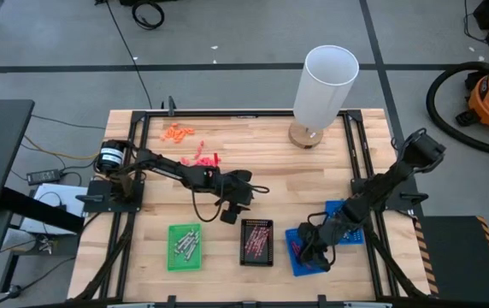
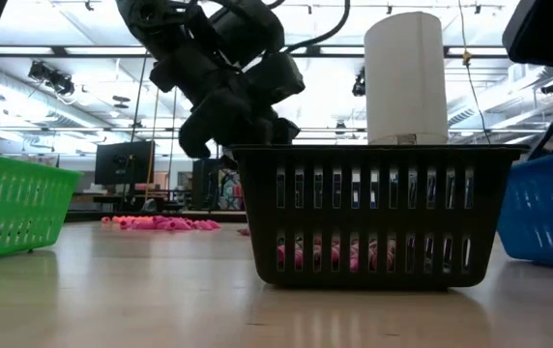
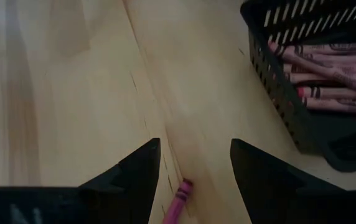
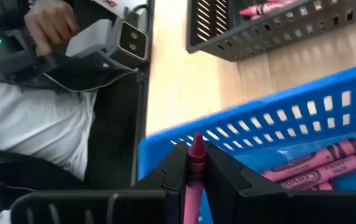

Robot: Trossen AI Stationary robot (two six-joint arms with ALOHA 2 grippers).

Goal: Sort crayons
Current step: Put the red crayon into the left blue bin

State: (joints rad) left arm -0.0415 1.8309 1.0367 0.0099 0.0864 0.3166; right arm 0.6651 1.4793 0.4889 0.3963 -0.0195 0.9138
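r tool (image 4: 195, 180) pinches a maroon crayon (image 4: 194, 171) over the blue basket (image 4: 252, 127). l tool (image 3: 193, 168) gapes wide, pink crayon (image 3: 177, 202) on bench (image 3: 72, 93) btwn its fingers, nr black basket (image 3: 284, 93).

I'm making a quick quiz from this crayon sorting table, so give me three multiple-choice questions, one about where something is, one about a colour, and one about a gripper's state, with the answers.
1. Where does the white cylinder stand?
A. at the table's far edge
B. inside the green tray
C. beside the blue tray

2. What colour is the tray between the green tray and the blue tray?
A. white
B. black
C. orange

3. What is the right gripper doing?
A. standing open and empty
B. clamping a tray's wall
C. holding a crayon

Answers: 1 A, the high view shows it there. 2 B, the black tray sits between them. 3 C, a maroon crayon stands between its fingers over the blue tray.
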